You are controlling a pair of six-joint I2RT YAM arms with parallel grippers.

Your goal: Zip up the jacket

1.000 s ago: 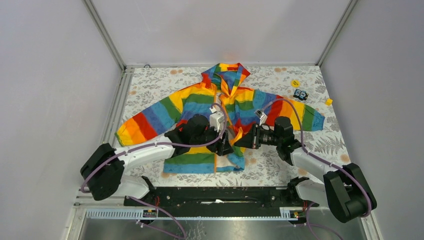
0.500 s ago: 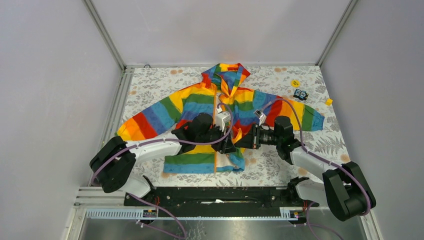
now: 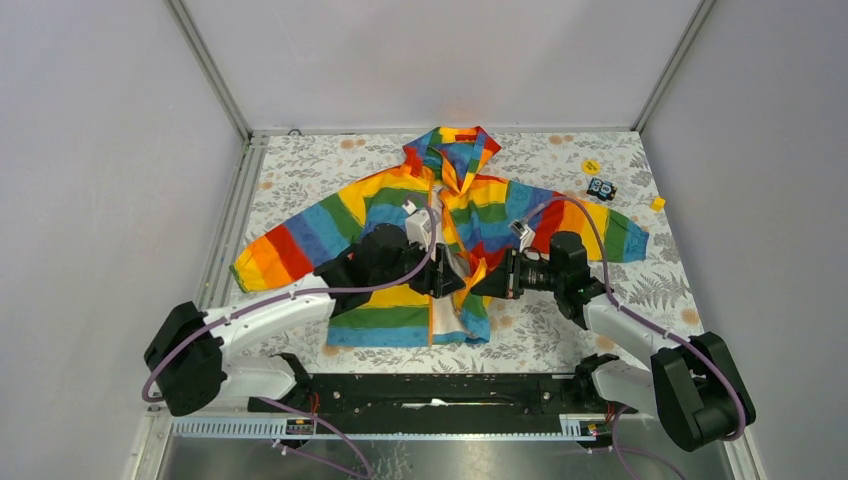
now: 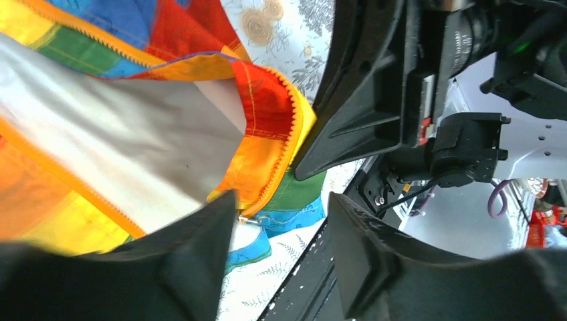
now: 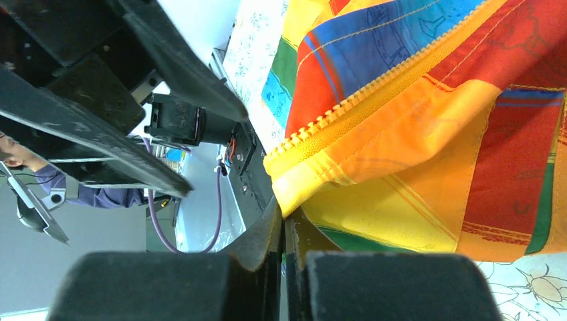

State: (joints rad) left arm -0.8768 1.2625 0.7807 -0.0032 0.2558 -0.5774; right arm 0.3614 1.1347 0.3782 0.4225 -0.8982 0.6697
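Note:
The rainbow-striped jacket (image 3: 400,200) lies flat on the table, hood away from the arms, front open with white lining (image 4: 120,154) showing. My right gripper (image 3: 478,283) is shut on the jacket's right front flap, pinching the yellow fabric (image 5: 314,180) beside the orange zipper teeth (image 5: 361,100) and lifting it. My left gripper (image 3: 452,280) is open and holds nothing, hovering over the lower front opening just left of the right gripper. In the left wrist view the small metal zipper pull (image 4: 246,219) shows beside the left finger (image 4: 194,261), near the blue hem.
Small things lie at the table's far right: a yellow disc (image 3: 590,167), a dark toy block (image 3: 601,188) and a yellow cube (image 3: 657,204). Grey walls enclose the floral tablecloth (image 3: 560,320). The black rail (image 3: 430,390) runs along the near edge.
My left arm has risen a little and its gripper has pulled back slightly from the flap. The right gripper holds the lifted flap in about the same place.

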